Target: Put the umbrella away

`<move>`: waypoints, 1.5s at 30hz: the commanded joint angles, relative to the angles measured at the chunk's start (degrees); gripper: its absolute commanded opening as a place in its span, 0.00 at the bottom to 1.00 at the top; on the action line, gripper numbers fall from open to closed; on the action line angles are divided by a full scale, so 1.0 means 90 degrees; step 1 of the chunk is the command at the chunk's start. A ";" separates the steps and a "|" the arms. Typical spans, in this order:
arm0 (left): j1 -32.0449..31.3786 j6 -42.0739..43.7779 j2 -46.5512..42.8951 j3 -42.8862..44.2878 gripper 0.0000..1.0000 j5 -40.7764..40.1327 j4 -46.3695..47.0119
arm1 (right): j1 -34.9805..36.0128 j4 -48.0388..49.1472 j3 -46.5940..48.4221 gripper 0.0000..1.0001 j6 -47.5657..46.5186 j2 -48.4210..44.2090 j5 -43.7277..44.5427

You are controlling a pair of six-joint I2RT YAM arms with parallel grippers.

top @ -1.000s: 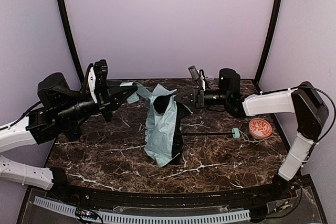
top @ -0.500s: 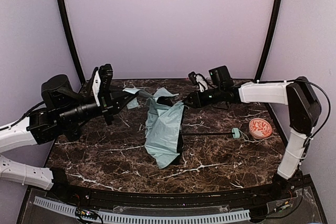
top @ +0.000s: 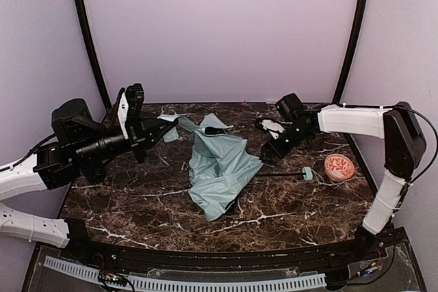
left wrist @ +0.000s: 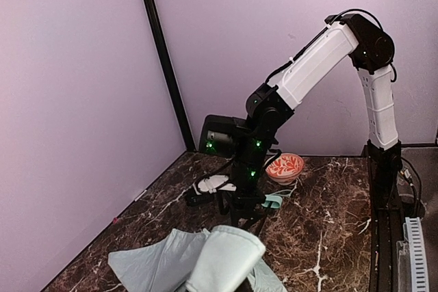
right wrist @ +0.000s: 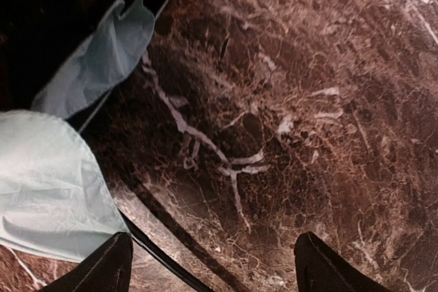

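The umbrella (top: pixel 220 165) lies crumpled on the marble table, pale mint fabric outside with black lining. Its thin black shaft (top: pixel 280 174) runs right to the small mint handle (top: pixel 308 173). My left gripper (top: pixel 170 126) is shut on the fabric's far-left edge and holds it up off the table. In the left wrist view the fabric (left wrist: pixel 222 261) hides my fingers. My right gripper (top: pixel 269 150) hangs open just right of the fabric, close above the table. In the right wrist view its fingertips (right wrist: pixel 102 271) straddle bare marble, with the shaft (right wrist: pixel 161 254) and fabric (right wrist: pixel 48 189) at the left.
A red patterned bowl (top: pixel 339 167) stands at the right edge, just beyond the handle. Purple walls with black posts close in the back and sides. The marble table (top: pixel 137 203) ends at a black rail along the front.
My right gripper opened, let go of the fabric and dropped toward the table. The released fabric fell and spread to the right. The left gripper stayed shut and hardly moved.
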 commanded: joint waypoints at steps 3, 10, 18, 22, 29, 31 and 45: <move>-0.0031 -0.0116 -0.0278 -0.0030 0.00 0.0073 0.0113 | -0.0038 -0.0110 -0.0200 0.83 -0.0956 0.0388 0.0042; -0.0022 -0.0032 -0.0477 0.0056 0.00 -0.0169 -0.0041 | -0.0056 -0.0367 0.0039 0.82 -0.1093 0.0182 -0.0506; -0.0022 0.0172 -0.0458 0.0145 0.00 -0.0790 -0.0091 | -0.0387 -0.0589 -0.0444 0.84 -0.1165 -0.1953 -0.2502; -0.0022 0.0195 -0.0386 0.0146 0.00 -0.0857 -0.0168 | -0.0583 0.0460 -0.1439 0.91 -0.0561 -0.2608 -0.1422; -0.0022 0.0157 -0.0459 0.0141 0.00 -0.0649 -0.0144 | -0.0581 -0.0328 -0.0948 0.85 -0.0625 -0.0629 0.0208; -0.0027 0.0102 -0.0471 0.0125 0.00 -0.0591 -0.0134 | -0.0517 -0.0295 -0.0716 0.84 -0.0671 -0.0167 0.0087; -0.0049 0.0106 -0.0492 0.0219 0.00 0.0726 -0.0390 | 0.0107 0.0283 -0.0276 0.27 -0.1017 0.1079 -0.0254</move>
